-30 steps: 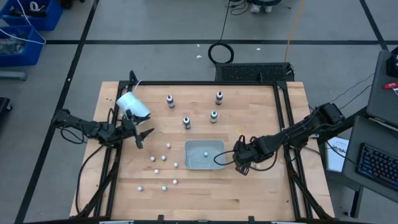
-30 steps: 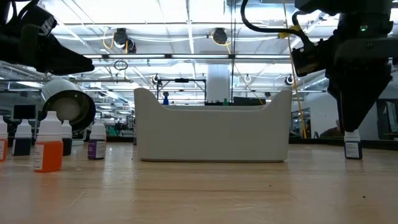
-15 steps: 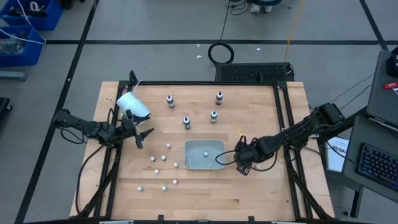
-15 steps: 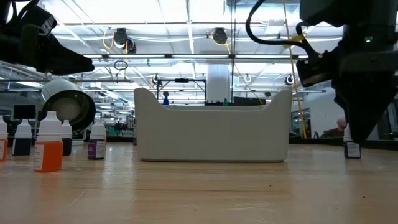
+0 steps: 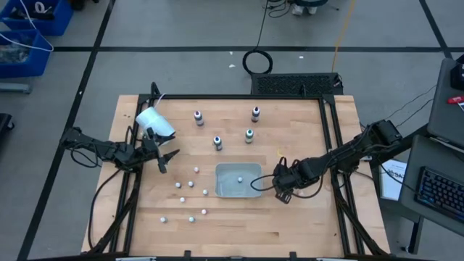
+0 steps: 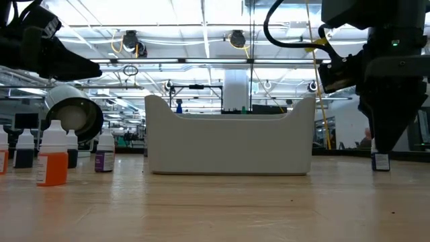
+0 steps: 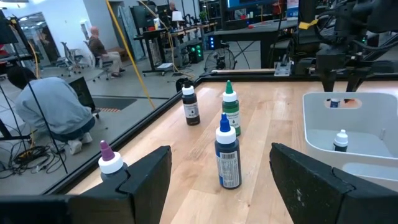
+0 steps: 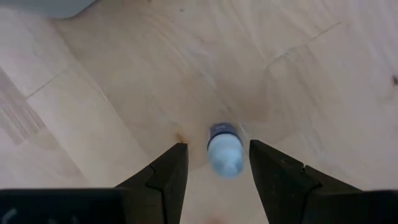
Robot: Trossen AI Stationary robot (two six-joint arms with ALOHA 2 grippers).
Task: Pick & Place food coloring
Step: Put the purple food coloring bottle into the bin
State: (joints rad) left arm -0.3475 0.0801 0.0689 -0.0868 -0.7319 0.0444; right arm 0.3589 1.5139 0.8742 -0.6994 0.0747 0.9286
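Wooden tabletop (image 8: 298, 56) is being worked: a light, tippy food coloring bottle (image 8: 224, 149) is being straddled between the right gripper (image 8: 214, 163)'s spread fingers, best pinched mid-body.

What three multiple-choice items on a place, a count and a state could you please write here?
1. Where is the right gripper? A just right of the white tray; B left of it; C above its middle.
2. How many food coloring bottles stand grouped beyond the tray? A two; B four; C six.
3. The right gripper's fingers are: A open around a small bottle; B shut on it; C shut, nothing between.
Key: A, the high view shows it there; B, four counted from above; A, gaps show beside the bottle.
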